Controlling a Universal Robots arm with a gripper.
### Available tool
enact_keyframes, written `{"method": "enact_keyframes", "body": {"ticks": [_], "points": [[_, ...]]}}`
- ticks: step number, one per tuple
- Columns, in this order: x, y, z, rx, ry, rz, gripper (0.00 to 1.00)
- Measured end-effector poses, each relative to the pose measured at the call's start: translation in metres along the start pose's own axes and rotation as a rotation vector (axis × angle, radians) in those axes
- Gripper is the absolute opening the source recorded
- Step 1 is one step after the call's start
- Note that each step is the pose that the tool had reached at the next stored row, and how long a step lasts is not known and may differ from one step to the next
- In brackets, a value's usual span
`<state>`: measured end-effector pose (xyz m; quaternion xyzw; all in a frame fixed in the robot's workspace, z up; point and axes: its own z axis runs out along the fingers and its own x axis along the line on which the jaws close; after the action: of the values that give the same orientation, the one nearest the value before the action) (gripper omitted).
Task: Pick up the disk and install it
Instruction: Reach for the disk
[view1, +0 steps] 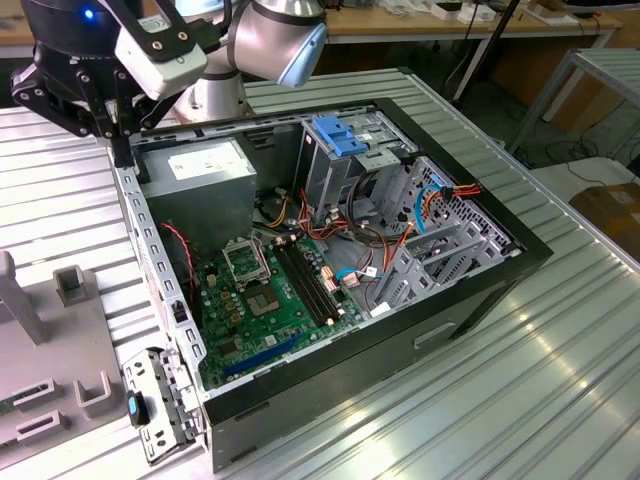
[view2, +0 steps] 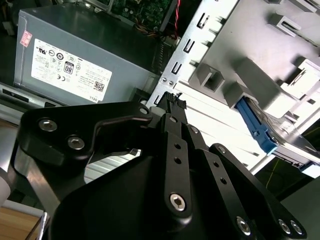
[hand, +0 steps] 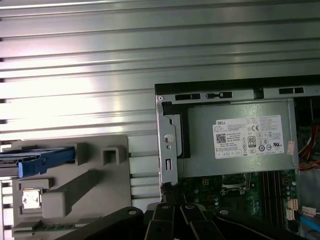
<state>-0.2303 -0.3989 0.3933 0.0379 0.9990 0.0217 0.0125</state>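
Table (view1: 560, 330): ribbed bare metal, bright sheen.
Power supply (view2: 100, 35): matt grey metal, white paper label.
Gripper (view2: 174, 102): black, satin-smooth, shiny screw heads.
Disk (view2: 280, 140): silvery metal, blue plastic rails.
Holder tray (hand: 75, 195): matt grey plastic.

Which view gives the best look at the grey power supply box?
The first wrist view: the power supply lies face-on, its labelled face fully visible. The second wrist view shows it obliquely behind the gripper. The exterior view shows it foreshortened in the computer case's corner.
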Motion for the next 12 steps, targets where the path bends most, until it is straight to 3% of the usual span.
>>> {"method": "enact_keyframes", "body": {"ticks": [12], "points": [[0.009,-0.0007,-0.0002,0.0,0.0001,0.0,0.11]]}}
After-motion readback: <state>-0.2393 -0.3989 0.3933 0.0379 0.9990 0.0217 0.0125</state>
